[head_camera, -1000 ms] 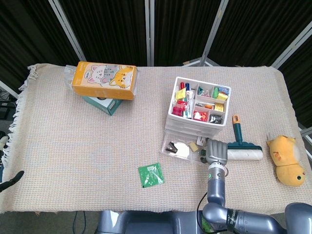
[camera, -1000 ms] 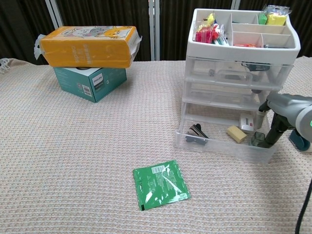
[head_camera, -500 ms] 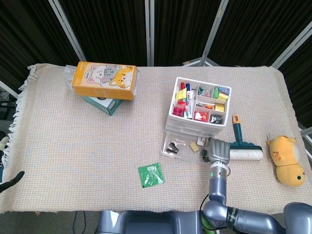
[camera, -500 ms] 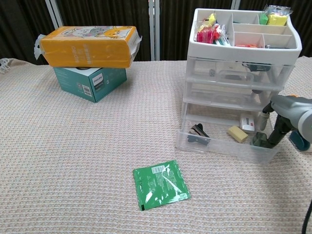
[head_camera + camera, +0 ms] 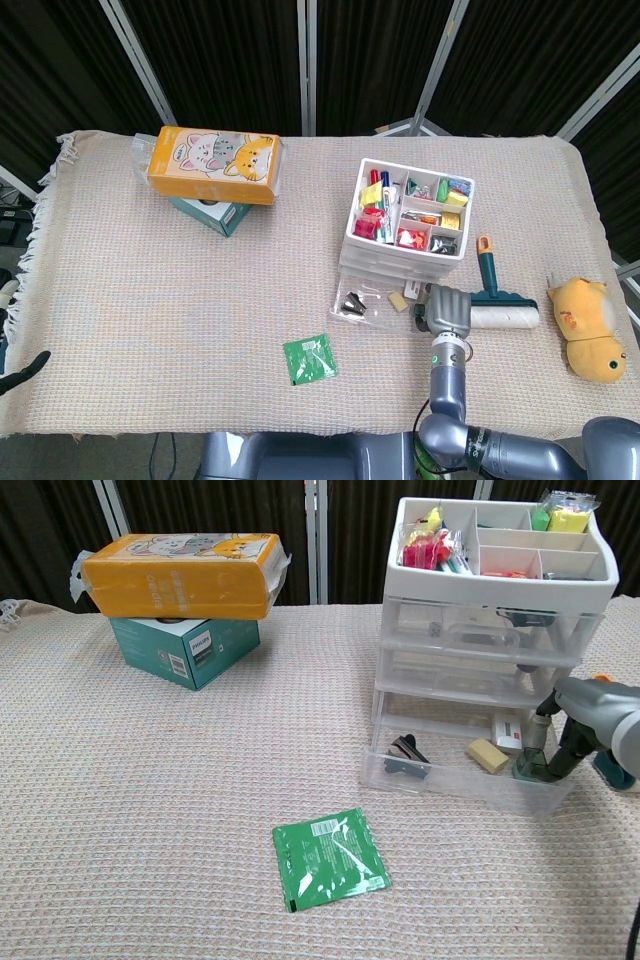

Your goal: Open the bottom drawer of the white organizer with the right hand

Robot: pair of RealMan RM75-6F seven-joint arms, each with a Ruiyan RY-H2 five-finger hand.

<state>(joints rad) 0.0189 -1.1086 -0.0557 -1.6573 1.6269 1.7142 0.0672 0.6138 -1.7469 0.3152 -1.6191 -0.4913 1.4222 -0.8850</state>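
Note:
The white organizer (image 5: 410, 215) (image 5: 500, 590) stands right of centre, its top tray full of small items. Its clear bottom drawer (image 5: 375, 305) (image 5: 450, 780) is pulled out toward me, showing binder clips, an eraser and a small box. My right hand (image 5: 447, 312) (image 5: 590, 725) is at the drawer's right front corner. Its dark fingertips (image 5: 545, 762) are hooked inside the front wall. Only a dark tip of my left hand (image 5: 25, 368) shows at the far left table edge, so its state is unclear.
An orange cat-print tissue pack (image 5: 213, 165) (image 5: 180, 575) lies on a teal box (image 5: 185, 645) at the back left. A green sachet (image 5: 309, 358) (image 5: 328, 858) lies in front of the drawer. A lint roller (image 5: 497, 305) and a yellow plush toy (image 5: 588, 328) lie to the right.
The right hand has shifted slightly right with the drawer's right end, and the organizer has been nudged a little. The drawer stays pulled out.

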